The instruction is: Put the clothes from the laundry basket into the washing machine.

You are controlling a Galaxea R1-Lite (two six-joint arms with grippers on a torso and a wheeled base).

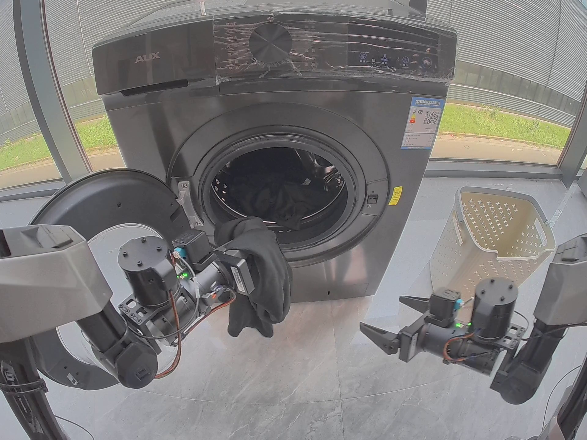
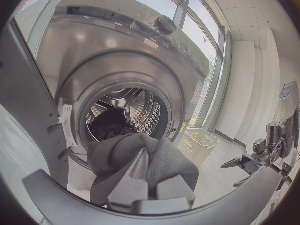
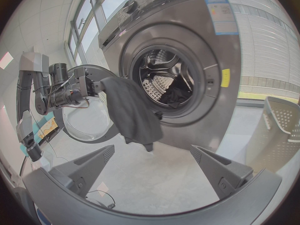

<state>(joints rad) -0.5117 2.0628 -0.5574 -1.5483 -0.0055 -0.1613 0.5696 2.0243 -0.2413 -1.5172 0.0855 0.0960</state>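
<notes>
The grey washing machine (image 1: 275, 123) stands with its round door (image 1: 104, 209) swung open to the left. Dark clothes (image 1: 275, 197) lie inside the drum (image 2: 137, 110). My left gripper (image 1: 247, 258) is shut on a black garment (image 1: 263, 276) that hangs just in front of the lower left of the drum opening; the same black garment (image 2: 147, 153) drapes over the fingers (image 2: 137, 172), and the black garment (image 3: 131, 110) hangs down beside the drum mouth. My right gripper (image 1: 391, 322) is open and empty, low over the floor, left of the cream laundry basket (image 1: 495, 239).
The laundry basket (image 3: 278, 132) stands on the pale tiled floor (image 1: 293, 374) to the right of the machine, upright. Window frames and glass run behind the machine. Open floor lies between the two arms.
</notes>
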